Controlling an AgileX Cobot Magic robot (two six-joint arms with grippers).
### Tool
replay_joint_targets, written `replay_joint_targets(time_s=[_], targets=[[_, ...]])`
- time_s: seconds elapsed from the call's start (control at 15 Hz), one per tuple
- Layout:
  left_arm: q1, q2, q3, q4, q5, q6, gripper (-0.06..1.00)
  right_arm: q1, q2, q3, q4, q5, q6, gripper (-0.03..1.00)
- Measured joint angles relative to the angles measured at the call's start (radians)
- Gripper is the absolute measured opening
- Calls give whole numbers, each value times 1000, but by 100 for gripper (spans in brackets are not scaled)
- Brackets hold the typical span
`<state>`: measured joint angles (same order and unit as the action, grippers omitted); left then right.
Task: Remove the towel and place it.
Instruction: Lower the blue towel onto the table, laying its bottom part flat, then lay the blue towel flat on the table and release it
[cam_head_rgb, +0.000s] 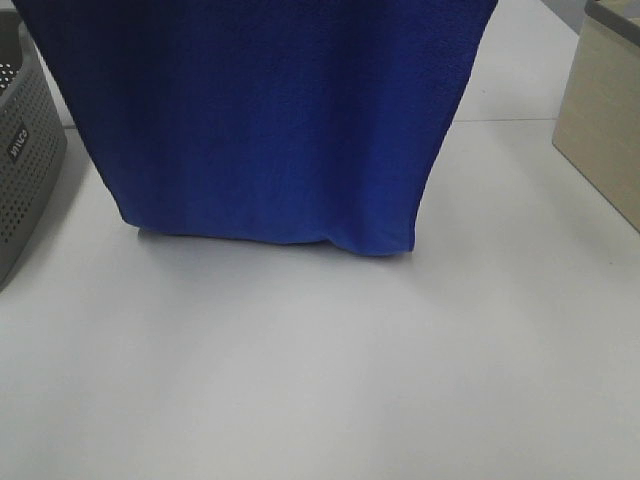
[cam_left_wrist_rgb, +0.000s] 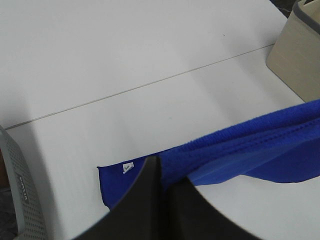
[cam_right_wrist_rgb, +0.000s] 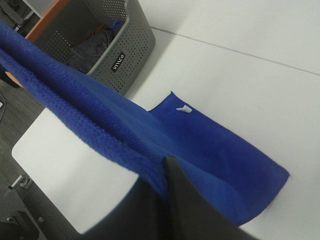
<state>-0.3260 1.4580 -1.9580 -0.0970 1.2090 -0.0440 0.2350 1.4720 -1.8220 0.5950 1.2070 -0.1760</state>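
The left jaws and the right jaws are each clenching the top hem of the large royal-blue microfibre towel (cam_head_rgb: 270, 120). It is hanging as a sheet over the middle of the white bench (cam_head_rgb: 320, 400), its bottom hem lying on the surface between the grey perforated plastic basket (cam_head_rgb: 25, 150) at the left edge and the beige box (cam_head_rgb: 600, 110) at the right edge. To lay it well, I'd say both arms should be sinking together, holding the hem stretched so the cloth is spreading flat, not bunching.

High camera close, wrist views share towel (cam_left_wrist_rgb: 250, 150)
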Motion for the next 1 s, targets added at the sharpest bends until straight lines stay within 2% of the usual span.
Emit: replay_joint_targets(time_s=[0.2,0.67,0.73,1.0], targets=[[0,-41,81,-35,0,0,0,0,-57,64,-1,0,0,2],[0,-188,393,-159,-2,0,0,-1,-217,379,-1,-2,0,2],[0,-259,498,-200,-4,0,0,-1,-269,464,7,-2,0,2],[0,-420,729,-293,-8,0,0,-1,-373,661,42,-3,1,2]])
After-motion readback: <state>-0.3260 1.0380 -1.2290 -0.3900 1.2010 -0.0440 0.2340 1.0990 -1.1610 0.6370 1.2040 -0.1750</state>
